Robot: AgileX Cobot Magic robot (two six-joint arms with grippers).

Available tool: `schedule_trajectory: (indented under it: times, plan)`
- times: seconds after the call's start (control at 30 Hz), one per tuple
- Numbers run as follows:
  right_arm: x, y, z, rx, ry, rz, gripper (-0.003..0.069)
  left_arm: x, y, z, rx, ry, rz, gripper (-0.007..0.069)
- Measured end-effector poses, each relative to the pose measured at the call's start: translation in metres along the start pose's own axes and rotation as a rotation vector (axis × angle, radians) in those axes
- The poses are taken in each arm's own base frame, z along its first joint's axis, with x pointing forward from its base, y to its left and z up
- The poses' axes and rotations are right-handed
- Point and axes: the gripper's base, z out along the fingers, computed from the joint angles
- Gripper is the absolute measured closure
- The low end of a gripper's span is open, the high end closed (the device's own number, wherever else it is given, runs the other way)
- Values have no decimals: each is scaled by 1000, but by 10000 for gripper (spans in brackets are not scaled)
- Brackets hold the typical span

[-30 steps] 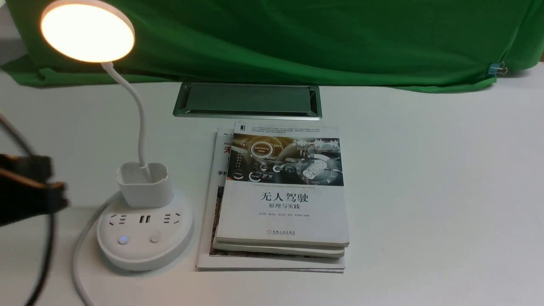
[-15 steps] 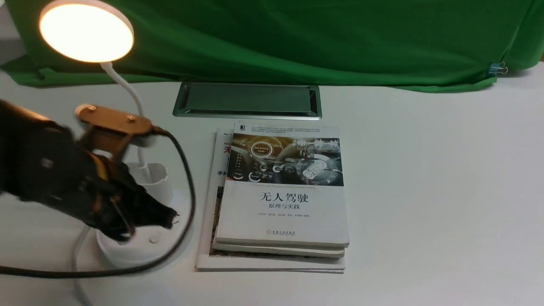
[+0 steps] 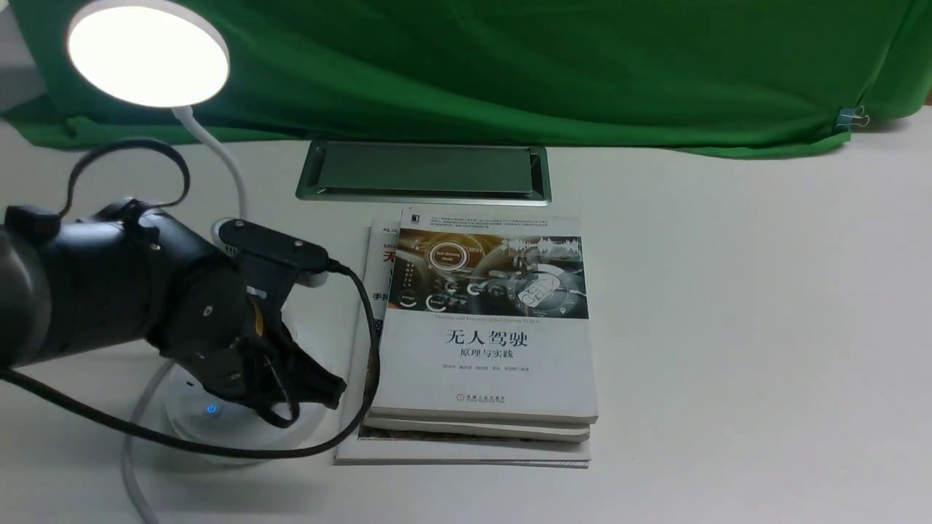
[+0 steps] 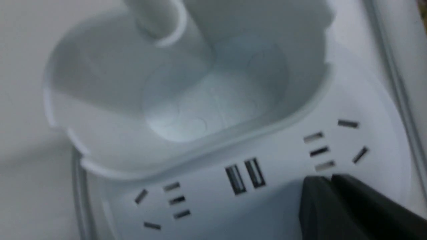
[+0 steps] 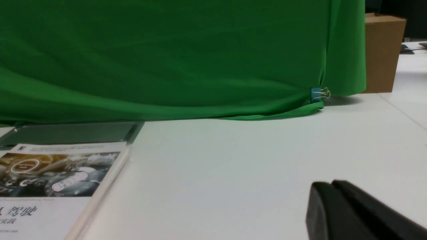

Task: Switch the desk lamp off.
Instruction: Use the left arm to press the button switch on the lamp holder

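Front view: lamp (image 3: pixel 149 54) on table (image 3: pixel 728 327), left side, just beside books (image 3: pixel 480 342); head lit white. Left gripper (image 3: pixel 320 389) over lamp base (image 3: pixel 186 418), fingers pressed together, holding nothing; contact with base unclear. Right wrist view: right gripper (image 5: pixel 328 188) likewise closed, empty, above table.
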Motion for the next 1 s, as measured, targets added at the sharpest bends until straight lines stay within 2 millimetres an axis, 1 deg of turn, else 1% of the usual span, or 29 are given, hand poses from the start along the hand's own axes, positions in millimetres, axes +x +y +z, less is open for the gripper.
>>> schedule_trajectory:
  times: [0.1, 0.23, 0.3, 0.37, 0.53, 0.63, 0.67, 0.87, 1.0]
  plan:
    - [0, 0, 0, 0, 0, 0, 624, 1, 1, -4, -5, 4, 1, 606]
    - [0, 0, 0, 0, 0, 0, 624, -6, 8, -25, -17, -55, -17, 606]
    - [0, 0, 0, 0, 0, 0, 624, -7, 12, -30, -18, -75, -37, 606]
    - [0, 0, 0, 0, 0, 0, 624, -5, 15, -28, -16, -67, -52, 606]
    - [0, 0, 0, 0, 0, 0, 624, 12, 14, -5, 34, 7, -81, 606]
    - [0, 0, 0, 0, 0, 0, 624, 13, 12, 1, 59, -8, -79, 606]
    - [0, 0, 0, 0, 0, 0, 624, 11, 12, 3, 64, -27, -80, 606]
    - [0, 0, 0, 0, 0, 0, 624, 3, 13, -5, 63, -12, -73, 606]
    - [0, 0, 0, 0, 0, 0, 624, -3, 15, -20, 61, -40, -75, 606]
